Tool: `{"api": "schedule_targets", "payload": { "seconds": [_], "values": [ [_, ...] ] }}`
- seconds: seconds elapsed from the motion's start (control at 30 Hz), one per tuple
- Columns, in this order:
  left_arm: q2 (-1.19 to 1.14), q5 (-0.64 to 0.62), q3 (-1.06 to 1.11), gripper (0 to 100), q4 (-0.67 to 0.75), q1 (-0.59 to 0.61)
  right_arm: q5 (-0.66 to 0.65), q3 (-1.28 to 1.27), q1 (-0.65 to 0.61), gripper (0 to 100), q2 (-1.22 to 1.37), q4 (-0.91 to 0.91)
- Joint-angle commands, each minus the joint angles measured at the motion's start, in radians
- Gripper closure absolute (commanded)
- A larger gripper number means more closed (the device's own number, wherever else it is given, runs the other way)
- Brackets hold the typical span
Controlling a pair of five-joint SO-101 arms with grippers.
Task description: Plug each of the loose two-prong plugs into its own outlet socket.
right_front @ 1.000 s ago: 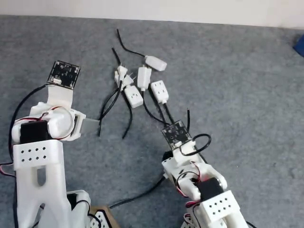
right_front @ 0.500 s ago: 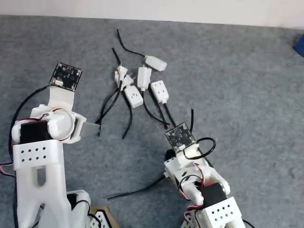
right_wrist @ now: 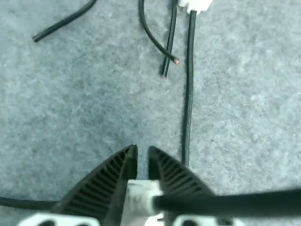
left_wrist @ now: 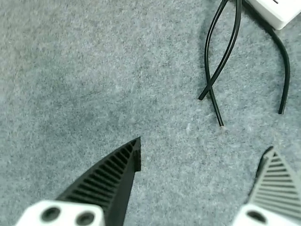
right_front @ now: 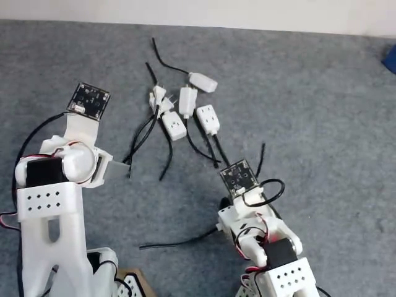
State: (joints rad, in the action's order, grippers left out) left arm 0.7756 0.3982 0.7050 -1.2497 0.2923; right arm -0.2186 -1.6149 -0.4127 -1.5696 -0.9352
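The tabletop (right_front: 322, 111) has a grey, felt-like covering. Toward its far edge, white plugs (right_front: 187, 99), two white sockets (right_front: 208, 119) and black cords (right_front: 146, 135) lie clustered. A separate black cord (right_front: 179, 240) lies on the near part.

Soft, even light falls from overhead in the high view. The grey carpet (right_front: 322, 124) holds one brightness from 9 to 3 o'clock, and the pale strip of floor (right_front: 247, 12) along 12 o'clock is the brightest band. The white plastic left arm (right_front: 49, 192) and white plastic right arm (right_front: 278, 266) cast short, soft-edged shadows, darkest at 6 o'clock.

In the left wrist view, thin black cables (left_wrist: 221, 56) lay faint shadows close beside themselves. The black ribbed fingers (left_wrist: 115, 181) of the left gripper (left_wrist: 205, 144) show a dull sheen.

In the right wrist view, the carpet dims just ahead of the right gripper (right_wrist: 142, 148). It is clamped on a white plastic piece (right_wrist: 138, 200), the brightest patch there.
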Motion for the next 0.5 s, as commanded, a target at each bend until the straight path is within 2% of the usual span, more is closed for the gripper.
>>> {"api": "schedule_targets", "payload": {
  "seconds": [0.0,0.33,0.47],
  "values": [
    [0.021,0.011,-0.004,62,-0.006,0.007,-0.009,0.048,0.018,86.6,-0.01,-0.007],
    [0.019,0.012,-0.004,62,-0.006,0.007,0.015,0.13,0.018,85.5,-0.01,-0.008],
    [0.019,0.012,-0.004,62,-0.006,0.007,0.017,0.145,0.07,85.5,-0.012,-0.018]
  ]
}}
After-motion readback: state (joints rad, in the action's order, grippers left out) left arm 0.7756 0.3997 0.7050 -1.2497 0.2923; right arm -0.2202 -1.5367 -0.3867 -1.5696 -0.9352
